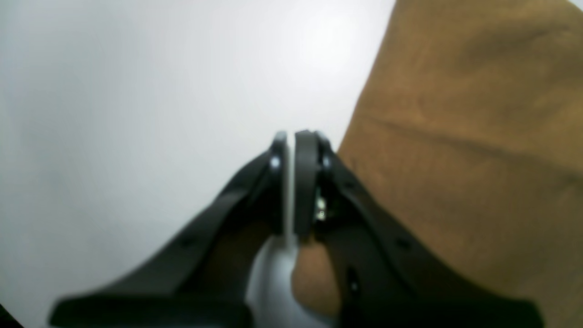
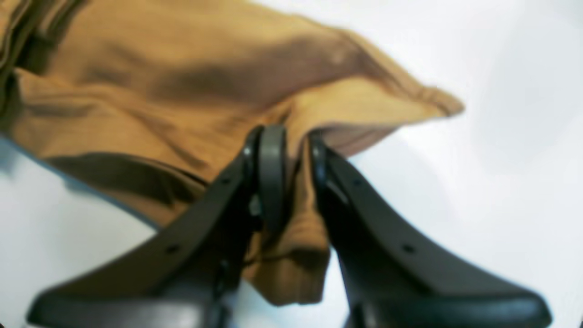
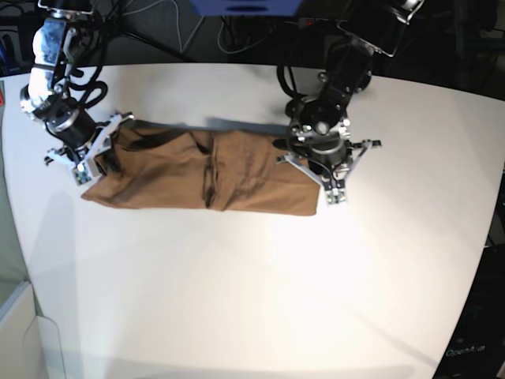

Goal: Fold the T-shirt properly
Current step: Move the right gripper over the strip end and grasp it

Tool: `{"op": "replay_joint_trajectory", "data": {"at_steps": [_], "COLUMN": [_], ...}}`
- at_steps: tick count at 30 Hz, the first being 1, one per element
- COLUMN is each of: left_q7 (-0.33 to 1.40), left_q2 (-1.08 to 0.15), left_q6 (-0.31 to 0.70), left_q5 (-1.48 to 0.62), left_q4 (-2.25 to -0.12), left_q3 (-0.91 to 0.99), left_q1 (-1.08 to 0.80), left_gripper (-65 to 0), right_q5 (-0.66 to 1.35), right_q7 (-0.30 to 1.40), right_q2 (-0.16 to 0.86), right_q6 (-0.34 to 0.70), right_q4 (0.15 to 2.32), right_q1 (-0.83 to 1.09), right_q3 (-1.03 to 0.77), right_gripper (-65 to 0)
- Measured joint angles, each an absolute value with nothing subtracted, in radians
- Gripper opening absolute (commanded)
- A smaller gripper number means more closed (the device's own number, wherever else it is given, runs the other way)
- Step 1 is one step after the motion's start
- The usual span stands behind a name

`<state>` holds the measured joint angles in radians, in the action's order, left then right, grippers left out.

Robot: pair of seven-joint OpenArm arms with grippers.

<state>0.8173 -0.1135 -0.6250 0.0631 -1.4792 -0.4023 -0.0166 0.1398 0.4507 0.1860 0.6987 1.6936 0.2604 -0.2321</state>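
The tan T-shirt (image 3: 237, 178) lies folded into a long strip across the white table (image 3: 237, 300). At the strip's left end in the base view, my right gripper (image 3: 85, 170) grips the cloth. The right wrist view shows that gripper (image 2: 296, 134) shut on a bunched fold of the T-shirt (image 2: 159, 91), with cloth pinched between its black fingers (image 2: 272, 159). My left gripper (image 3: 335, 196) sits at the strip's other end. In the left wrist view the left gripper (image 1: 291, 136) is shut, with only a thin sliver of table showing between its pads, and the T-shirt (image 1: 455, 136) lies beside it on the right.
Black cables (image 3: 158, 35) run behind the table's far edge. A blue object (image 3: 245, 6) hangs at the top centre. The table's curved right edge (image 3: 493, 213) drops to a dark floor. A pale translucent bin (image 3: 16, 332) stands at the lower left.
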Motion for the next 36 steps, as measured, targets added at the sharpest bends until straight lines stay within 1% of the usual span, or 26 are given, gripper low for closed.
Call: {"op": "replay_joint_trajectory", "data": {"at_steps": [7,9,11,19,25,30,36], "left_q7": [0.818,0.817,0.818,0.817,0.818,0.817,0.814], "left_q2": [-0.113,-0.114,-0.113,-0.113,-0.113,-0.114,-0.113], "left_q6": [-0.625,-0.625,-0.625,-0.625,-0.625,-0.629,-0.628], "left_q5": [0.064,0.063,0.063,0.063,0.063,0.064,0.067], "left_q4": [-1.479,-1.479,-1.479,-1.485,-1.486,-1.486,-1.486], "left_q3": [-0.402,-0.402,-0.402,-0.402,-0.402,-0.417,-0.434], "left_q1": [-0.017,-0.017,-0.017,-0.02,-0.022,-0.022,-0.023], "left_gripper": [-62.4,-62.4,-62.4,-62.4,-62.4,-62.4,-62.4], "right_q5": [0.14,0.143,0.138,0.14,0.14,0.139,0.141], "right_q7": [0.458,0.487,0.508,0.502,0.499,0.595,0.634], "right_q2": [0.186,0.185,0.184,0.171,0.172,0.17,0.133], "right_q6": [0.698,0.699,0.699,0.699,0.696,0.702,0.704], "right_q4": [1.835,1.866,1.885,1.905,1.905,1.905,1.905], "right_q1": [0.313,0.327,0.336,0.328,0.271,0.204,0.153], "right_q3": [-0.157,-0.129,-0.101,0.039,0.156,0.217,0.263], "right_gripper": [-58.6,-58.6,-58.6,-58.6,-58.6,-58.6,-58.6]}}
